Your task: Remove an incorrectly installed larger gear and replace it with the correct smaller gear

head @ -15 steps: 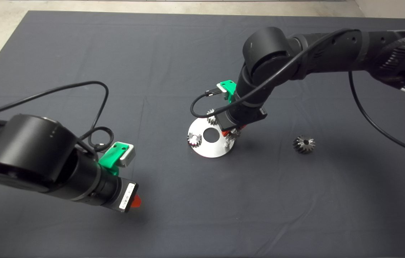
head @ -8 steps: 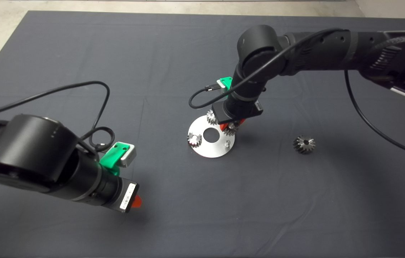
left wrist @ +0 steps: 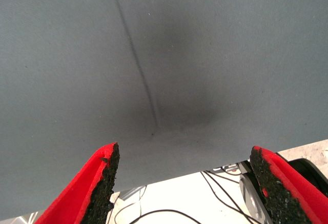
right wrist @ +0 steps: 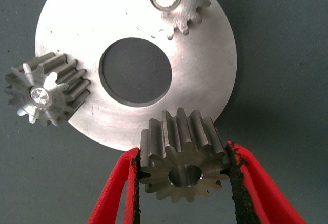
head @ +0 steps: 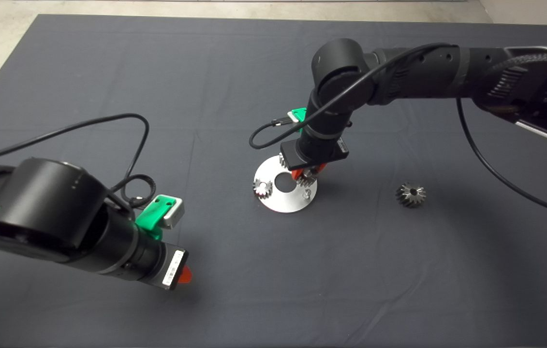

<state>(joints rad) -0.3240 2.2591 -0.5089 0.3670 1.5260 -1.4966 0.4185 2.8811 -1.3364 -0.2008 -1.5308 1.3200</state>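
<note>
My right gripper point(head: 307, 174) hangs over the right part of the round steel plate point(head: 280, 200), shut on the smaller gear point(right wrist: 183, 170), whose centre hole faces the wrist camera. The gear point(head: 307, 178) sits between the red fingers point(right wrist: 253, 183), above the plate's edge point(right wrist: 205, 80). A bare peg point(head: 307, 193) stands on the plate just nearer than the gripper. The larger gear point(head: 410, 195), dark and conical, lies on the mat to the right of the plate. My left gripper point(head: 184, 275) waits open at the lower left; its fingers point(left wrist: 100, 183) show only the mat's edge and the floor beyond between them.
Two other small gears sit on pegs of the plate, one at its left point(head: 262, 187) point(right wrist: 46, 93) and one at its far side point(head: 284, 159) point(right wrist: 179, 3). The plate has a round centre hole point(head: 285, 181). A black cable point(head: 263, 135) loops beside the right wrist.
The right arm has carried the smaller gear a little left and toward the far side, uncovering the bare peg. The left arm has barely shifted.
</note>
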